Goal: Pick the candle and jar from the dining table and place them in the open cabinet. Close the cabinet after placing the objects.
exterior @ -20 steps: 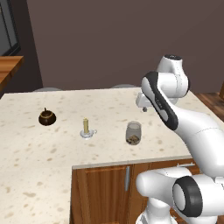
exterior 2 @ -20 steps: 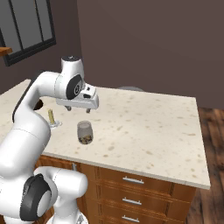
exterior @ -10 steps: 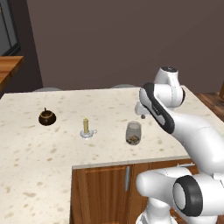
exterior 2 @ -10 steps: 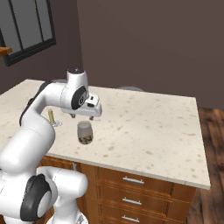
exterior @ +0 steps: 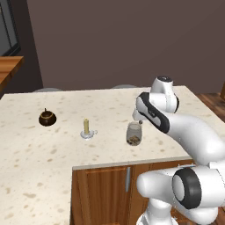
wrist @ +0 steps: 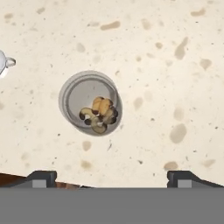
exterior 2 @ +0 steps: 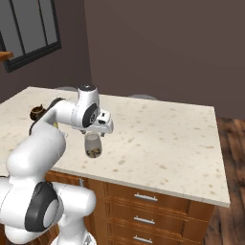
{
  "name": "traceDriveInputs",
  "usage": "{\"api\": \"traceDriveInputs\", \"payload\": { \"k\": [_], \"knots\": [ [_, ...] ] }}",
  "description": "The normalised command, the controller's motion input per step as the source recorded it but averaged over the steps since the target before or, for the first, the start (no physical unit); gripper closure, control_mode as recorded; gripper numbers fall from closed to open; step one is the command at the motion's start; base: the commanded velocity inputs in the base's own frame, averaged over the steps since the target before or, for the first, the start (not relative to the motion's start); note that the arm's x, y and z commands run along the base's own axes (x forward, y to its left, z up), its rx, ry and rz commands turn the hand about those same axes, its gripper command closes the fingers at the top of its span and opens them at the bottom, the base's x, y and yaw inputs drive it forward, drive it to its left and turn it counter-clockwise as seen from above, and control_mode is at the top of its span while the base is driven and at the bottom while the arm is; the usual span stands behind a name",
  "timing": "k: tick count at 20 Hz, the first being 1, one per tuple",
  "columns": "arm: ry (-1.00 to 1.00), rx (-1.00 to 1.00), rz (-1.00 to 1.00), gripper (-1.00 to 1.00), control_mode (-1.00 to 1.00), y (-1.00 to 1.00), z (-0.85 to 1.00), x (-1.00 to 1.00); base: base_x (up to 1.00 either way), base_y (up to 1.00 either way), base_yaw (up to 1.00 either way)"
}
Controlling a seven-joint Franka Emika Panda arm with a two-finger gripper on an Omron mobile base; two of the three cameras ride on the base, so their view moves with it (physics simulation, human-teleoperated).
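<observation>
A squat dark brown pot with a knobbed lid stands on the dining table (exterior: 48,154) at the left. To its right is the candle (exterior: 86,128), pale yellow on a small grey base. My gripper (exterior 2: 98,131) hangs open and empty right of both, pointing down over the jar, a clear glass (exterior: 133,134) of brown and yellow bits. In the hand view the fingertips (wrist: 41,177) stand wide apart below that glass (wrist: 91,104), and the candle's base (wrist: 3,63) peeks in at the left edge. The pot (exterior 2: 36,113) shows beside my arm. The open cabinet is out of view.
Below the table's near edge are wood panels and drawers with short silver handles (exterior 2: 144,196). A dark wall rises behind the table, with a window (exterior 2: 31,26) at the left. Bare speckled stone stretches right of the jar (exterior 2: 162,139).
My arm has brought the hand down and closer over the clear glass jar. The pot, the candle and the jar have not moved, and the jaws stay wide apart.
</observation>
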Motion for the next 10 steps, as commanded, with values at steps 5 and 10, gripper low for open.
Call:
{"api": "traceDriveInputs", "payload": {
  "k": [5, 10],
  "knots": [
    [0.0, 0.0, 0.0, -1.0, -1.0, 0.0, -0.36, 0.23, 0.0, 0.0, 0.0],
    [0.0, 0.0, 0.0, -1.0, -1.0, -0.01, -0.18, 0.22, 0.0, 0.0, 0.0]
  ]
}}
